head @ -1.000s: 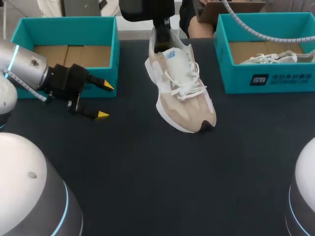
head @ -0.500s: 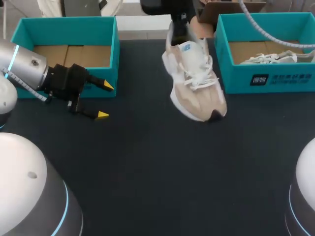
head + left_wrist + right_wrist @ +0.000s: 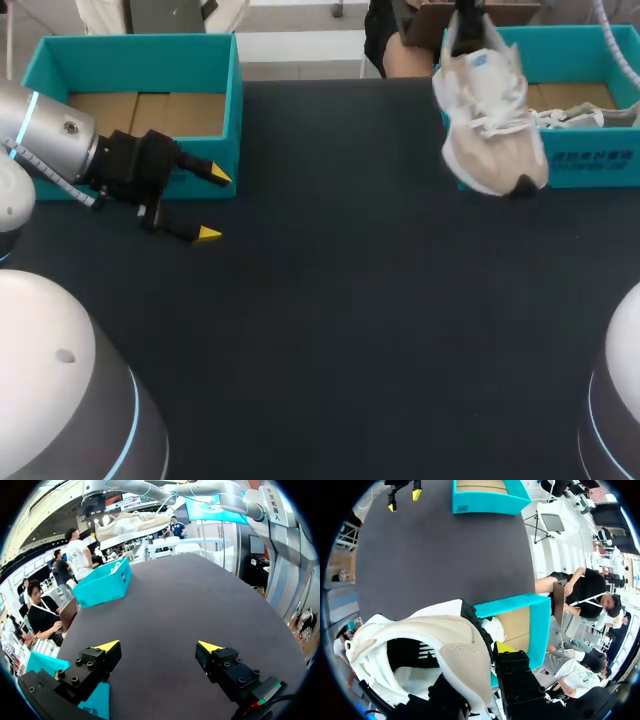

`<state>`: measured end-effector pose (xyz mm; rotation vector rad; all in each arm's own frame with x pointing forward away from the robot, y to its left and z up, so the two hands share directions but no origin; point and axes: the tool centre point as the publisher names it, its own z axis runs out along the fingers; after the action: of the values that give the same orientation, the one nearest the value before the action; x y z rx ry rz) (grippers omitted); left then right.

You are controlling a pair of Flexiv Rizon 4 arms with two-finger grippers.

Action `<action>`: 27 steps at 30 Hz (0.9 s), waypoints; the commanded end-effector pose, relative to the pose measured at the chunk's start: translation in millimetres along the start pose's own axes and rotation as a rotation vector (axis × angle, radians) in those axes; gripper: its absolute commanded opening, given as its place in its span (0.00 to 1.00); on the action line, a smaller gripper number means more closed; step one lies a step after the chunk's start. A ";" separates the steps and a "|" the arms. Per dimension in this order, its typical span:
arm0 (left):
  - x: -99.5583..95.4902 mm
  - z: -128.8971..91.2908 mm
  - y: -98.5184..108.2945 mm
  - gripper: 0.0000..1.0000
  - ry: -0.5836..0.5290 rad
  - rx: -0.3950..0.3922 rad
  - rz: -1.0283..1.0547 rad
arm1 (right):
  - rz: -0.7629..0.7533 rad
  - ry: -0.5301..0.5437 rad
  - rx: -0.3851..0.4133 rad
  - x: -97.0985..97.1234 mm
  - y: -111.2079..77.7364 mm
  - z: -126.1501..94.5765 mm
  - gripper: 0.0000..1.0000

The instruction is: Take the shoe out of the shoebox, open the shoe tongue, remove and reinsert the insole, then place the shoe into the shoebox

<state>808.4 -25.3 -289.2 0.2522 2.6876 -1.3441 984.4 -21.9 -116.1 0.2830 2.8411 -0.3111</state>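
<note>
— Fingers first: how do they stand?
— Left gripper (image 3: pixel 212 204) is spread wide above the table (image 3: pixel 330 330), holding nothing, just beside the left shoebox (image 3: pixel 235 110); right gripper (image 3: pixel 485 667) pinches the sneaker (image 3: pixel 490 115) by its heel collar, one yellow tip outside, the other hidden by the shoe.
— And the sneaker?
— It hangs toe-down over the near corner of the right shoebox (image 3: pixel 600 170), not yet in; another shoe (image 3: pixel 580 118) lies inside.
— Risks?
— I judge the toe could catch the wall, or the shoe swing in so narrow a grip; laces might snag.
— Writing?
— Dark print on the box front; a blue logo on the tongue; both left unread.
</note>
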 end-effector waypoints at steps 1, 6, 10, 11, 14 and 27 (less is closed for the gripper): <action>-0.1 -0.1 0.1 1.00 0.001 -0.002 0.000 | -0.030 -0.014 -0.122 -17.2 -31.0 14.4 0.00; -0.1 -0.1 0.1 1.00 0.001 -0.002 0.000 | 0.009 0.002 -0.135 -19.7 -35.4 20.3 0.00; -0.1 -0.1 0.1 1.00 0.001 -0.002 0.000 | 0.009 0.002 -0.135 -19.7 -35.4 20.3 0.00; -0.1 -0.1 0.1 1.00 0.001 -0.002 0.000 | 0.009 0.002 -0.135 -19.7 -35.4 20.3 0.00; -0.1 -0.1 0.1 1.00 0.001 -0.002 0.000 | 0.009 0.002 -0.135 -19.7 -35.4 20.3 0.00; -0.1 -0.1 0.1 1.00 0.001 -0.002 0.000 | 0.067 0.000 -0.172 -25.4 -42.6 29.9 0.00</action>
<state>808.4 -25.3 -289.3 0.2521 2.6877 -1.3441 1001.3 -65.0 -124.8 0.3024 2.8405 -0.1117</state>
